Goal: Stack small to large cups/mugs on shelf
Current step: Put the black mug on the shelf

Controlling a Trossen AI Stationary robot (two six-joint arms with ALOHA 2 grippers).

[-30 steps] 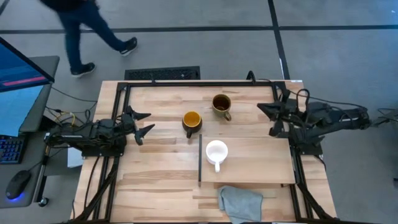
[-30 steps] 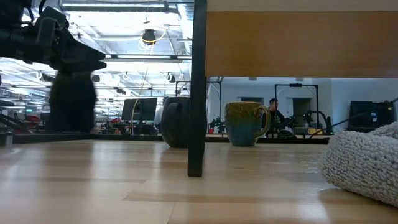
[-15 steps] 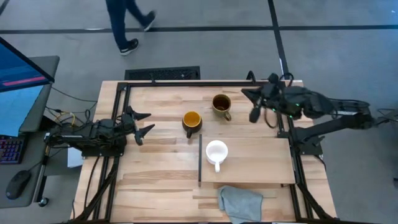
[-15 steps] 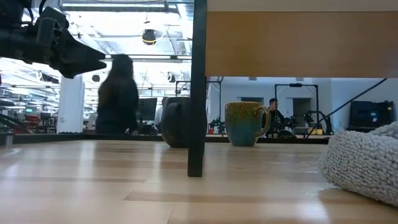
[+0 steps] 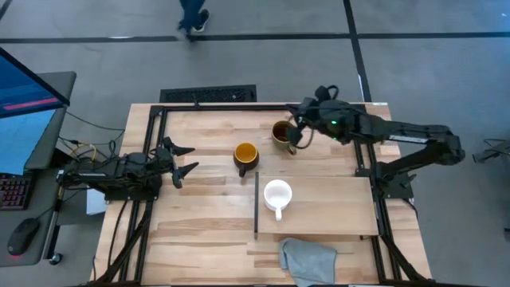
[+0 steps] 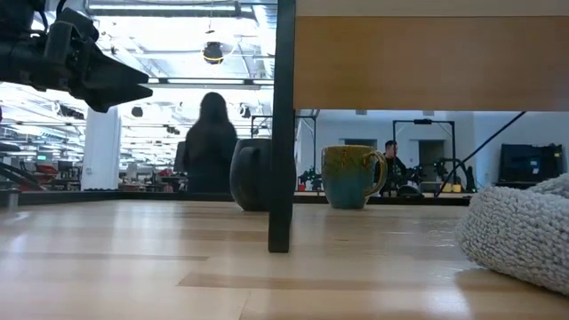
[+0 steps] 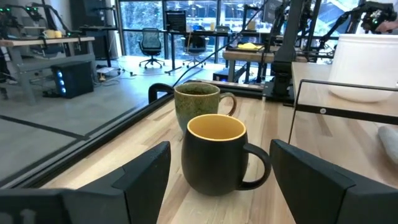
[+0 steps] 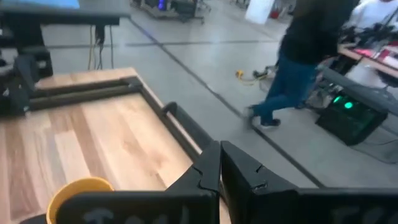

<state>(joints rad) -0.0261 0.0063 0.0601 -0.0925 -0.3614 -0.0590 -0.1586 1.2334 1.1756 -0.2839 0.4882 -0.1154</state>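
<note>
Reaching for the olive mug [image 5: 283, 132]: right hand [image 5: 296, 127] clenched, empty, well above it (must open first); left hand [image 5: 182, 159] released, waiting near the black mug [image 5: 245, 155].

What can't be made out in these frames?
- White mug: low view, hidden above the shelf; left wrist view, right side cut off by the frame edge.
- Black mug: low view, half behind the shelf's dark post.
- Olive mug: high view, whether the right gripper touches it.
- Person: high view, cut off at the top edge.
</note>
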